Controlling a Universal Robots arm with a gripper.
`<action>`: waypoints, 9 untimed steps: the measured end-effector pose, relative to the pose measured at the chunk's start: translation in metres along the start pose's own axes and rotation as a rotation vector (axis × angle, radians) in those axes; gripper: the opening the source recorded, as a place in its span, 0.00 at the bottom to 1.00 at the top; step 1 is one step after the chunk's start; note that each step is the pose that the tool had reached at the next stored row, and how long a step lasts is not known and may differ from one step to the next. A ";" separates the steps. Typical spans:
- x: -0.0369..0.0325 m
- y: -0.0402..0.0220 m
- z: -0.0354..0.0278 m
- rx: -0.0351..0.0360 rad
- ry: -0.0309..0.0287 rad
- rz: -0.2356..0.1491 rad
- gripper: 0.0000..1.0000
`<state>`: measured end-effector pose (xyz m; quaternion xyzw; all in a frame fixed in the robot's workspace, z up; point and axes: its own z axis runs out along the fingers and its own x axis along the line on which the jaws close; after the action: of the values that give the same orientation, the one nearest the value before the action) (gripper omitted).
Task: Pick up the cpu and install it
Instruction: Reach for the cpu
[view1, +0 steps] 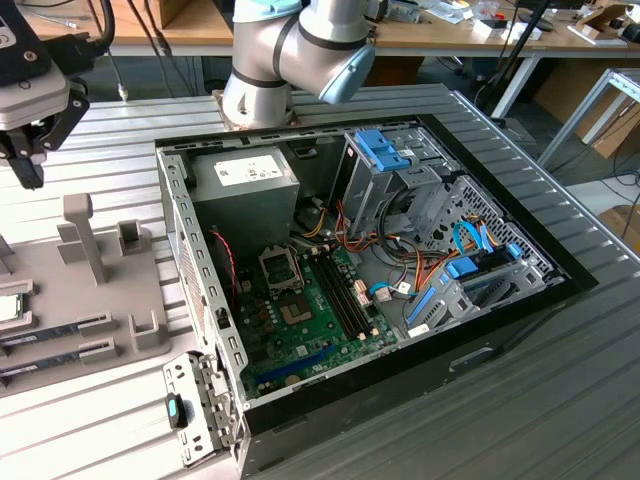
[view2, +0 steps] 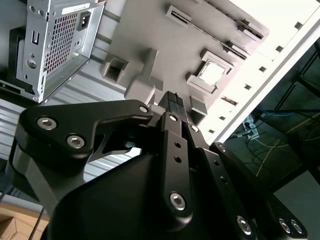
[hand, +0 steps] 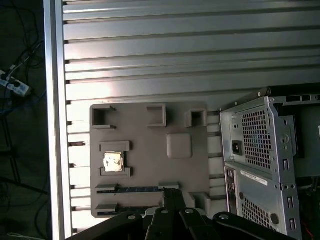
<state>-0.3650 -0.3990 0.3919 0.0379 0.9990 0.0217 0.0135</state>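
The cpu (hand: 113, 162) is a small silvery square lying in a framed recess of the grey holder tray (hand: 150, 125). It also shows in the second wrist view (view2: 212, 74) and at the exterior view's far left edge (view1: 8, 306). My black gripper (view1: 28, 170) hangs well above the tray, off to one side of the cpu and apart from it. Its fingers are shut together with nothing between them in both wrist views (view2: 172, 100) (hand: 172, 192). The dark metal-framed socket (view1: 280, 268) sits on the motherboard inside the open computer case (view1: 200, 300).
Long dark memory sticks (view1: 40, 340) lie in slots of the tray, which also has upright grey posts (view1: 82, 235). The case holds a power supply (view1: 245, 185), drive cages (view1: 385, 165) and loose cables (view1: 400, 275). The arm's base (view1: 255, 95) stands behind the case on the ribbed metal table (view1: 520, 380).
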 end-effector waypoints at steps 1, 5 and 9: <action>0.0006 0.0000 0.0000 0.0000 0.0000 0.000 0.11; 0.0039 -0.0003 0.0001 0.0000 0.0000 0.000 0.11; 0.0075 -0.0006 0.0002 0.0000 0.0000 0.000 0.11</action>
<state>-0.3725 -0.3989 0.3916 0.0379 0.9990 0.0217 0.0134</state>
